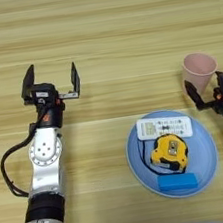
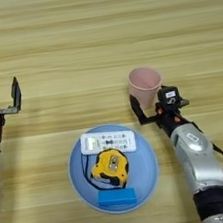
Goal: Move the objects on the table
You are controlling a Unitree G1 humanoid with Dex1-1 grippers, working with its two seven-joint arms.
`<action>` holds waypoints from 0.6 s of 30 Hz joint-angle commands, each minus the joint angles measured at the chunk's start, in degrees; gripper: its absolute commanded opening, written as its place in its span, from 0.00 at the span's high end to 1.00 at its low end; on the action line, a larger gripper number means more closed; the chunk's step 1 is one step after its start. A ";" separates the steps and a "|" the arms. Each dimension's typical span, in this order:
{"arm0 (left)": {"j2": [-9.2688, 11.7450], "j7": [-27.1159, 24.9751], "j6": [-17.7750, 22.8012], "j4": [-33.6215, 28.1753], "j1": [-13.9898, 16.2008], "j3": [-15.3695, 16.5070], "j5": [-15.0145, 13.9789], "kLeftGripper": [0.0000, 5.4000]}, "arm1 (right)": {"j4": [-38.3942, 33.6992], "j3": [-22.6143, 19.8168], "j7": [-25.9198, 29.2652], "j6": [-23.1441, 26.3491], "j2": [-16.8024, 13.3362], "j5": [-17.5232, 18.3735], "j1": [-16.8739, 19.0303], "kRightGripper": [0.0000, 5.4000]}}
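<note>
A pale pink cup (image 2: 145, 84) stands upright on the table (image 2: 97, 35) at the right. My right gripper (image 2: 151, 97) is open around its lower part, one black finger (image 2: 136, 109) at the cup's left side and the other on its right. The yellow-and-black tape measure (image 2: 110, 168) lies on a blue plate (image 2: 77, 182), its black strap curling to the left. My left gripper (image 1: 51, 80) hovers open over bare wood at the left, far from the plate, with nothing between its fingers.
On the blue plate, a white remote control (image 2: 108, 142) lies behind the tape measure and a blue rectangular block (image 2: 116, 197) lies in front of it. My left arm's black cable (image 1: 8, 169) loops out to the left.
</note>
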 commanded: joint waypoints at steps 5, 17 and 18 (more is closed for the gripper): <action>0.03 0.31 0.03 -0.66 0.36 -0.42 0.44 0.00 | 7.06 0.40 -0.23 -1.89 0.33 -1.87 -5.49 0.00; -0.07 0.54 0.05 -1.11 0.70 -0.57 0.63 0.00 | 14.27 0.52 -1.11 -6.23 0.59 -3.91 -10.03 0.07; -0.08 0.57 0.05 -1.14 0.71 -0.58 0.66 0.00 | 14.36 0.51 -1.24 -6.50 0.65 -3.95 -10.11 0.10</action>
